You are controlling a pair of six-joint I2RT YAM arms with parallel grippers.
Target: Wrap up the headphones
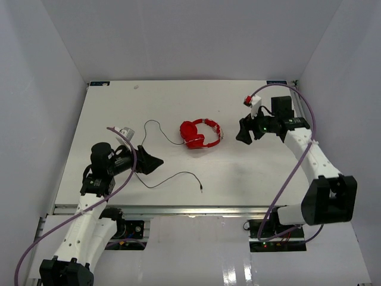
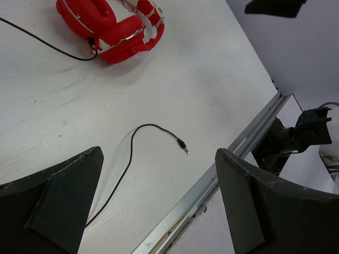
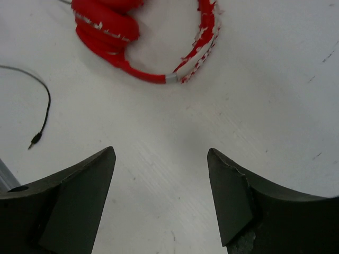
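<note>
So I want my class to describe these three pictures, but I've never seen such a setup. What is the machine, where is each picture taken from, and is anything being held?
Two robot arms are bolted at the near edge of a white table. The overhead picture shows both from above. The other two come from cameras on each wrist, so the dark shapes at the bottom are that arm's own fingers. On the table lie small bright red headphones with a long thin dark cable trailing loose to its plug. The left hand and the right hand are both open and hold nothing.
</note>
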